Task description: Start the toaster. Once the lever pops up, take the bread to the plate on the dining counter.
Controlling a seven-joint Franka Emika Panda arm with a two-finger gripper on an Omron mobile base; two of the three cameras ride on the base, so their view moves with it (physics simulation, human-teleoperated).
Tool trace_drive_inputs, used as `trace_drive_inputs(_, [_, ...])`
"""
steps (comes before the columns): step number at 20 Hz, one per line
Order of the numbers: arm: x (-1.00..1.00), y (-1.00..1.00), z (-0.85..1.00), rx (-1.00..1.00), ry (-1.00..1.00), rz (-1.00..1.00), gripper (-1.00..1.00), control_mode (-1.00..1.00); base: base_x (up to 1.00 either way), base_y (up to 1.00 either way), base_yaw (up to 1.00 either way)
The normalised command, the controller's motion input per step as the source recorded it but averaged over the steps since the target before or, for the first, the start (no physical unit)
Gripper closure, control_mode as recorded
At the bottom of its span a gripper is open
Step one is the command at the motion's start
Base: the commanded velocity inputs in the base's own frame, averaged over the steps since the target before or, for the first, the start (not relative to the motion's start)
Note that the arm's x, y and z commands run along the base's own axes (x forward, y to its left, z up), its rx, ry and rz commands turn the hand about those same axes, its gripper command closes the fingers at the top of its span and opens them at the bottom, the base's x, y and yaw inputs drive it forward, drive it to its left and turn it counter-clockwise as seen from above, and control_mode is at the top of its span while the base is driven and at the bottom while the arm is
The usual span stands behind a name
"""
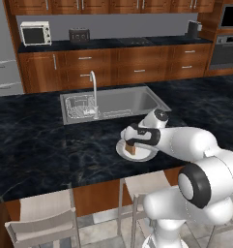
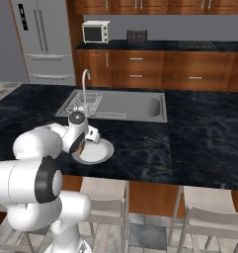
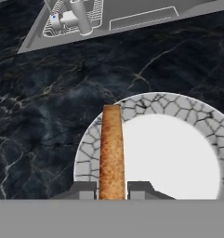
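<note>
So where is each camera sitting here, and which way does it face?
Left base view: behind the arm on its left, facing the dining counter; the arm crosses from lower right.
Right base view: behind on its right; the arm rises lower left.
Hand view: on the hand, looking along the pincer shut on the bread.
All share the plate.

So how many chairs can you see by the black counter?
3. Two chairs show in front of the dining counter in the right base view; a third shows left. More may be hidden.
</note>
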Motion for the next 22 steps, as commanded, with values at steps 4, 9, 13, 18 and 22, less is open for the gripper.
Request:
trace_drive_inputs(4, [0.0, 0.0, 0.0, 0.0, 0.0, 0.0, 1.0, -1.0, 0.0, 0.0, 0.0])
trace_drive_inputs(9, [0.0, 0.0, 0.0, 0.0, 0.0, 0.0, -1.0, -1.0, 0.0, 0.0, 0.0])
trace_drive_inputs(13, [0.0, 0.0, 0.0, 0.0, 0.0, 0.0, -1.0, -1.0, 0.0, 0.0, 0.0])
trace_drive_inputs(18, [-0.11, 0.0, 0.0, 0.0, -0.03, 0.0, -1.0, -1.0, 0.0, 0.0, 0.0])
trace_drive_inputs(22, [-0.03, -0.01, 0.03, 0.0, -0.06, 0.0, -1.0, -1.0, 0.0, 0.0, 0.0])
